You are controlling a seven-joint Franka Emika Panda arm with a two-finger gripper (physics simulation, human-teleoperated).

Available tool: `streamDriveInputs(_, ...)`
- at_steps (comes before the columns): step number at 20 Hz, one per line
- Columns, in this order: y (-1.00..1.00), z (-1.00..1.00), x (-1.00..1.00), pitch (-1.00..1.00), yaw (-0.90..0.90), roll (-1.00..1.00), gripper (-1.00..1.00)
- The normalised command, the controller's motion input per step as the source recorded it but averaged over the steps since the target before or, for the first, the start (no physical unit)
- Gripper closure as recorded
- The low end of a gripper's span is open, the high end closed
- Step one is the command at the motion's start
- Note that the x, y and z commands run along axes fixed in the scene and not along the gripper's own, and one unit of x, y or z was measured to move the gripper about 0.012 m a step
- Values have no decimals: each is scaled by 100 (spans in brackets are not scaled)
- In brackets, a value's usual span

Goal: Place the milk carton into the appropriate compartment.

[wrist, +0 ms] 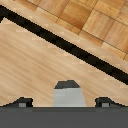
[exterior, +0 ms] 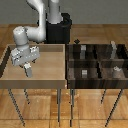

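Jaws open around the unlabelled milk carton (wrist: 68,93), over the pale tray (exterior: 37,77).

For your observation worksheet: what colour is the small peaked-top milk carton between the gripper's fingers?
Grey body with a darker peaked top, clearest in the wrist view: small boxy milk carton.

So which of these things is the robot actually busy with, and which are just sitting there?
Part of the job:
- milk carton
- gripper
- compartment with the upright grey block, in the dark bin

Just there:
- pale wooden tray
- low grey cube
- the bin's other cells
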Motion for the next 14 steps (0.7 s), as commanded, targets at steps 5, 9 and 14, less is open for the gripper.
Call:
streamDriveInputs(5, 0, -60, 0, 0, 0, 0, 100)
streamDriveInputs(9, 0, 0, 0, 0, 0, 0, 100)
streamDriveInputs(14, 0, 20, 0, 0, 0, 0, 100)
